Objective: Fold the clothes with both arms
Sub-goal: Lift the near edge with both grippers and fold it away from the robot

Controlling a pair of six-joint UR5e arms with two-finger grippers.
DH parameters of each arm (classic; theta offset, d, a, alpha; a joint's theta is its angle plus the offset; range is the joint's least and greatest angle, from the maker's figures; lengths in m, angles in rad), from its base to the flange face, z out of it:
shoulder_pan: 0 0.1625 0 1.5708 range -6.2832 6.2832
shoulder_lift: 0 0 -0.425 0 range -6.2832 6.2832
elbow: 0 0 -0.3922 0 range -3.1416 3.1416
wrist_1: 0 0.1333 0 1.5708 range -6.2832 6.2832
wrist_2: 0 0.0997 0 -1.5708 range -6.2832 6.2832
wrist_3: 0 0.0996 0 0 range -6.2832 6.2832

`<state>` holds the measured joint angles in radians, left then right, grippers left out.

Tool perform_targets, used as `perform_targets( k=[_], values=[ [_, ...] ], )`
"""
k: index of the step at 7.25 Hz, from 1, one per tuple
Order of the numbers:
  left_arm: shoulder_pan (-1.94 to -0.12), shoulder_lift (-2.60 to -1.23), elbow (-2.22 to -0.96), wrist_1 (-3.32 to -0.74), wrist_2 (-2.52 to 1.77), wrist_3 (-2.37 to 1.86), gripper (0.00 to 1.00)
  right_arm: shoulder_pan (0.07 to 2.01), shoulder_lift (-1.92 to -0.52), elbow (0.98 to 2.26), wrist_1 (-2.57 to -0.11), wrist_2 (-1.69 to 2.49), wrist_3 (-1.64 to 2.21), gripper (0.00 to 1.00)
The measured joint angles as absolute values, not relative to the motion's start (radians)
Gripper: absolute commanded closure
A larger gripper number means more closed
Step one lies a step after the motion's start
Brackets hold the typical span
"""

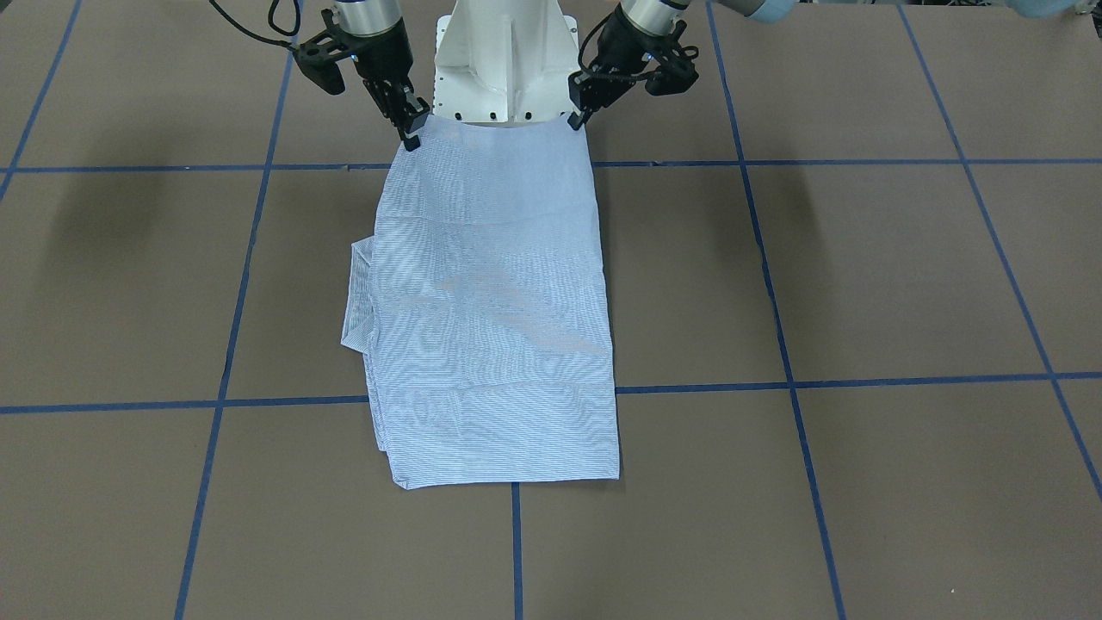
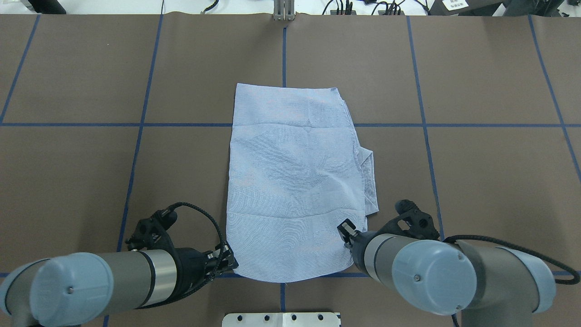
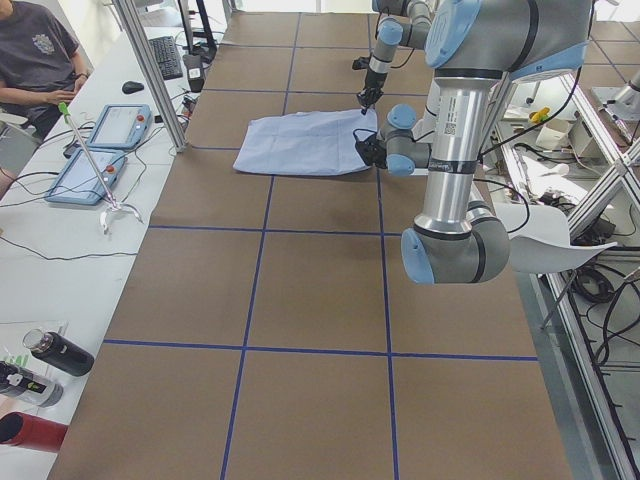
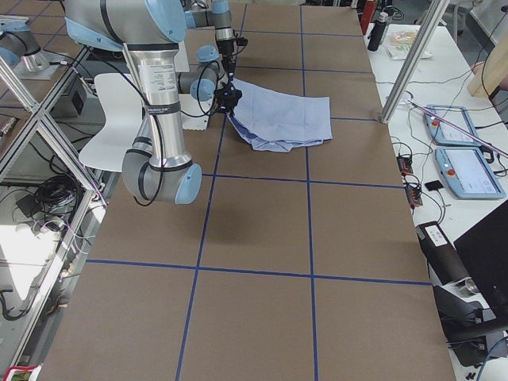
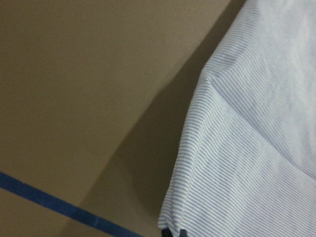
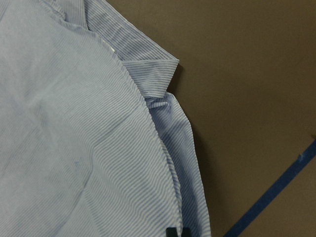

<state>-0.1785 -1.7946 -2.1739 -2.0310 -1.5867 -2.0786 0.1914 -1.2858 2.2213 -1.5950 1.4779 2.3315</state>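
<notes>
The light blue striped shirt (image 1: 491, 301) lies folded into a long rectangle in the middle of the brown table (image 2: 476, 181). A cuff (image 2: 370, 177) sticks out on its right side. My left gripper (image 1: 578, 116) is shut on the shirt's near left corner (image 2: 233, 268), and the cloth runs up to its fingertips in the left wrist view (image 5: 237, 163). My right gripper (image 1: 411, 129) is shut on the near right corner (image 2: 352, 240); the right wrist view shows the shirt (image 6: 74, 123) and the cuff (image 6: 148, 74). The near edge is raised slightly off the table.
The white pedestal base (image 1: 499, 52) stands just behind the shirt's held edge. Blue tape lines (image 2: 283, 50) cross the table. Beyond the far edge stands a side table with tablets (image 3: 100, 150), cables and an aluminium post (image 3: 150, 70); a person (image 3: 35, 55) sits there.
</notes>
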Motion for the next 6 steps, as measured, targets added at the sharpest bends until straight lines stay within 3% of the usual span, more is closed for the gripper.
perform_targets(
  k=[2, 6],
  values=[
    [-0.348, -1.845, -2.207, -1.989, -1.714, -2.049, 1.0, 0.327, -1.254, 2.239, -1.603, 1.545, 2.287, 1.0],
    [-0.651, -2.053, -1.897, -1.997, -1.871, -1.914, 1.0, 0.646, -0.995, 1.919, -1.595, 1.781, 2.087, 1.0]
  ],
)
